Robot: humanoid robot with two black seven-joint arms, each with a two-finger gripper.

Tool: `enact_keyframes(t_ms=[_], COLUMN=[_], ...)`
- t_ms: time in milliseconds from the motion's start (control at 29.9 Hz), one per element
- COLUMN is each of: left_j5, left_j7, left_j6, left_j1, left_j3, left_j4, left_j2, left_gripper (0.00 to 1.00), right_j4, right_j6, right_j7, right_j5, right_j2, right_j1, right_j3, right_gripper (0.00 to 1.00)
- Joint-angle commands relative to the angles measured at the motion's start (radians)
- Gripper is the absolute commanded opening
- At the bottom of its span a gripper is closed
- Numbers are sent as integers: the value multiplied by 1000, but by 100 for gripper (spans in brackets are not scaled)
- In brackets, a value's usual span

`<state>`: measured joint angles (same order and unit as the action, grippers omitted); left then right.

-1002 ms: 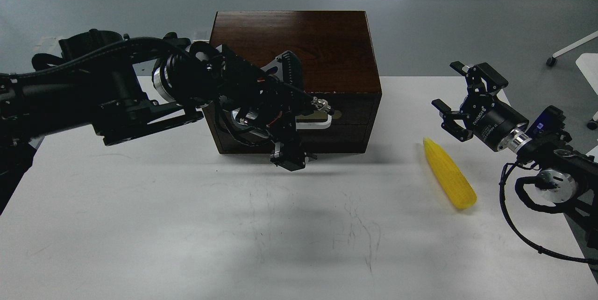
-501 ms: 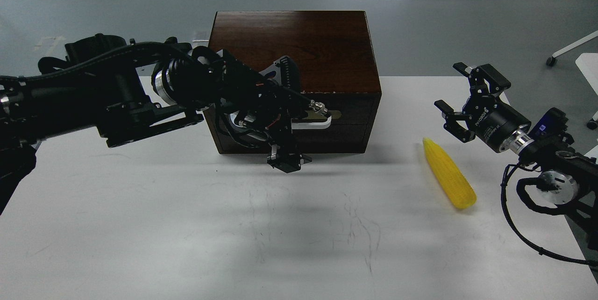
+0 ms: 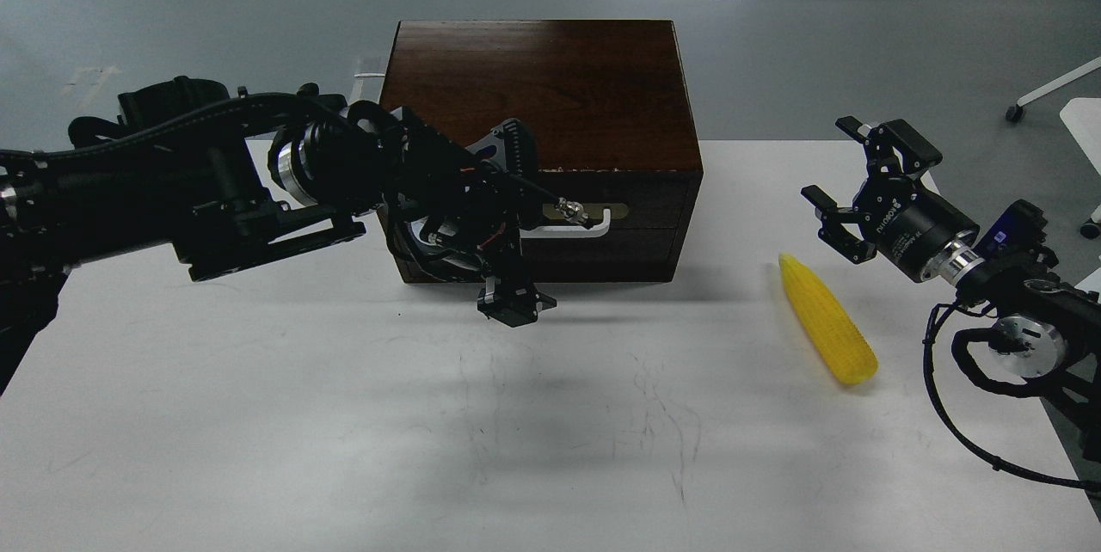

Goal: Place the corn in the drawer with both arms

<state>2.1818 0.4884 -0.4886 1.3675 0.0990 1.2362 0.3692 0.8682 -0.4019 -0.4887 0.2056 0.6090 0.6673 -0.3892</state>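
The yellow corn [image 3: 826, 320] lies on the white table at the right, tip pointing away from me. The dark brown box [image 3: 538, 83] stands at the table's back middle; its drawer [image 3: 654, 212] is shut, with a brass plate and a white bar handle [image 3: 578, 232]. My left gripper [image 3: 514, 230] hangs in front of the drawer's left half, fingers spread wide apart, one high [image 3: 516, 148] and one low [image 3: 510, 307]; it holds nothing. My right gripper [image 3: 860, 182] is open and empty, in the air just up and right of the corn's tip.
The white table [image 3: 344, 414] carries only the box and the corn. Its right edge runs under my right arm. Grey floor lies behind, with a chair base [image 3: 1054, 92] at the far right.
My left gripper has slid a little left and down along the drawer front, uncovering more of the white handle. The right gripper has barely shifted. The corn and box have not moved.
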Motion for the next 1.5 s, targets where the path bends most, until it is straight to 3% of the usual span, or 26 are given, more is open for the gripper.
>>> enact_keyframes(t_ms=[0, 1470], left_j5=[0, 0], left_j7=[0, 0], left_j6=[0, 0], left_j1=[-2, 4], left_j3=[1, 42], left_j4=[2, 315], left_j2=[1, 100], left_gripper=[98, 98], right_j4=[0, 0], right_j6=[0, 0], right_j7=[0, 0], right_j5=[0, 0], right_j2=[0, 2], right_j1=[0, -14], right_j3=[0, 0], right_gripper=[100, 100])
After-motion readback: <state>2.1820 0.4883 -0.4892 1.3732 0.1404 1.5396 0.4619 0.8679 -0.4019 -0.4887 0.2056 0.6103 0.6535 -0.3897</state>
